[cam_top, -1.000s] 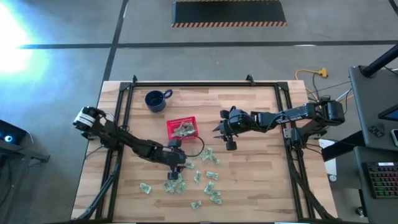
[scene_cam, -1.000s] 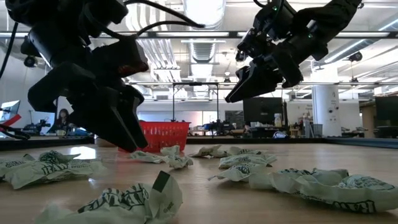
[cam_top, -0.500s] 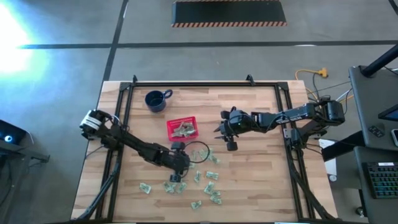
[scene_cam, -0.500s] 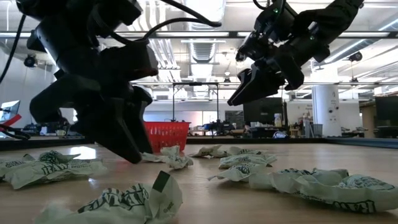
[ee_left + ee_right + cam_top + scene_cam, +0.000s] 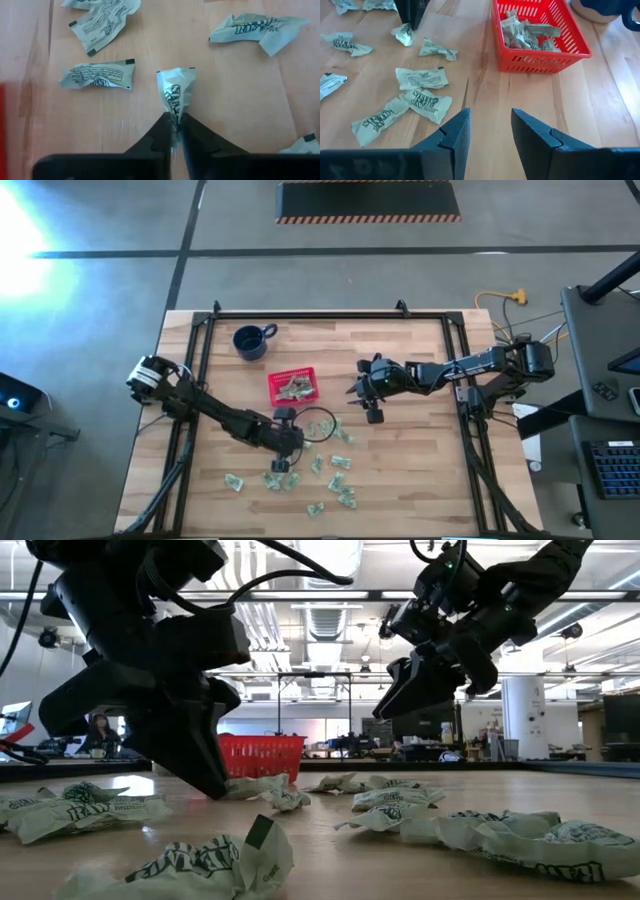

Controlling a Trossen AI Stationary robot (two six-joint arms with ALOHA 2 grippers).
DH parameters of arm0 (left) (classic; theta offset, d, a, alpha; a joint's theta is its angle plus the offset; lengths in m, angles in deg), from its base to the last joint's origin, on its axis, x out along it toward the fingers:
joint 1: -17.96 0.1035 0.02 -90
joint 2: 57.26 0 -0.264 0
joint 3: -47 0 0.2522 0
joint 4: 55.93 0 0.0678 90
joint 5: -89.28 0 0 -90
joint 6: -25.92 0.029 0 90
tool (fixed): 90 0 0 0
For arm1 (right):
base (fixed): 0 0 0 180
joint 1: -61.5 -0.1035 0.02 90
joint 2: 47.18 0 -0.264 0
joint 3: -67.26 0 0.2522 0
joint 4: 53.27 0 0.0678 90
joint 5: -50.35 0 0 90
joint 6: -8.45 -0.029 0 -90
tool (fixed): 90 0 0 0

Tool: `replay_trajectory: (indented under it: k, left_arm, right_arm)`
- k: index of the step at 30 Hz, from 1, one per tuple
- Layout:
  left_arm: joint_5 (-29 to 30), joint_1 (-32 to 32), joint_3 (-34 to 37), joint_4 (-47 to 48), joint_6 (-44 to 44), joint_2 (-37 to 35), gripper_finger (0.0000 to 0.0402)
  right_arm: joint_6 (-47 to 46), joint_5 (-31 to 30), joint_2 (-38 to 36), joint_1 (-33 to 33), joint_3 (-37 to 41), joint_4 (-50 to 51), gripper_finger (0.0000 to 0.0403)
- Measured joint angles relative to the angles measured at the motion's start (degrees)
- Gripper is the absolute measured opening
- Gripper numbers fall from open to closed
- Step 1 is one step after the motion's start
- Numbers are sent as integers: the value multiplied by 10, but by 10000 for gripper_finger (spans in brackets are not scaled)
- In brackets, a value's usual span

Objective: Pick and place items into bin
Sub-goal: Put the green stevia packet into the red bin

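Pinching a crinkly wrapper [image 5: 175, 92] between the left claw's [image 5: 173, 131] tips, down on the table [image 5: 420, 470], readying a lift toward the red basket [image 5: 293, 387] just beyond. Reaching long and low, wrist tipped down. Hovering the right claw [image 5: 490, 130] beside the basket, jaws apart, empty.

My red latticed basket [image 5: 293, 387] sits upright at the middle of the high view, several crumpled wrappers inside. Below it, pale green-and-white wrapped pieces [image 5: 338, 482] lie scattered flat over the lower centre; one wrapper [image 5: 175, 90] stands pinched by its end.
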Motion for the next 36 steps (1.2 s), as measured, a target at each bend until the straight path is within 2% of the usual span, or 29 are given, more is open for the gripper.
replay_trajectory:
  k: [5,9,12,17,19,26,29,34,36]
  left_arm:
    - [7,0,-4,5,1,-10,8]
    - [31,-4,-16,38,1,-45,5]
    - [96,-9,-18,92,3,-84,3]
    - [238,2,-9,177,-8,-139,2]
    - [268,17,4,193,-9,-153,2]
    - [273,74,20,187,7,-153,5]
    - [273,84,20,187,27,-138,26]
    - [272,87,20,185,29,-129,95]
    - [272,87,19,185,27,-133,121]
  right_arm:
    - [0,0,0,0,0,-3,132]
    - [0,0,0,0,0,-5,132]
    - [0,0,0,0,1,-8,132]
    - [0,0,0,0,2,-13,132]
    - [0,0,0,0,2,-16,132]
    - [-6,0,0,0,2,-22,132]
    - [-6,0,0,0,2,-22,132]
    - [1,3,0,0,2,-24,132]
    - [13,22,0,-4,3,-30,132]
